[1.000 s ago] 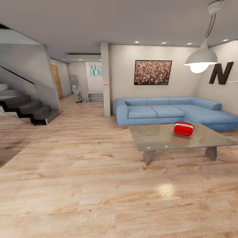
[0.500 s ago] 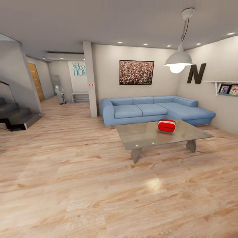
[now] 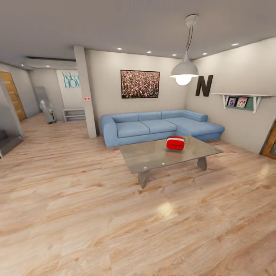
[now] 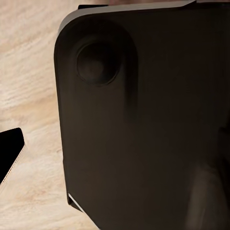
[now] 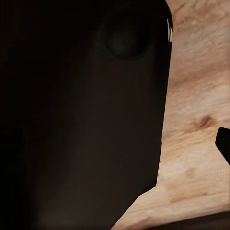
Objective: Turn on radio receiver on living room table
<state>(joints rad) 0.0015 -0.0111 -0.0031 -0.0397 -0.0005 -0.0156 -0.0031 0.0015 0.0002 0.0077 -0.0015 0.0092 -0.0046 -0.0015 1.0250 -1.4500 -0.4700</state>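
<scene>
Robot is in transit, arms apparently tucked against the body; the head view carries no arm at all, so that is a judgement from the wrist cameras.

Living room, head view: light wood floor [image 3: 96, 214] takes most of the frame, beige walls behind. Blue L-shaped sofa [image 3: 161, 126] sits against the far wall, with the crowd picture [image 3: 140, 84] above it, the black letter N [image 3: 204, 86] on the side wall and the dome lamp [image 3: 184, 71] hanging over the seating area.

The table [image 3: 153, 155] stands in front of the sofa, low, with a glossy grey top. The radio receiver [image 3: 175, 143] rests on that top, near the middle of the far edge nearest the sofa, well apart from the robot. Bare floor lies between robot and table, so the remaining job reads as approach first, reach second. The switch side of the radio is too small to make out from here.

Wrist views add what the head view lacks: each shows a dark robot panel [image 4: 143, 120] close up with floor planks beside it, suggesting the arms hang low by the base. A dark sliver at the edge of each wrist view may be a finger tip, unclear. Whether either gripper's fingers are spread or pressed together cannot be told.
</scene>
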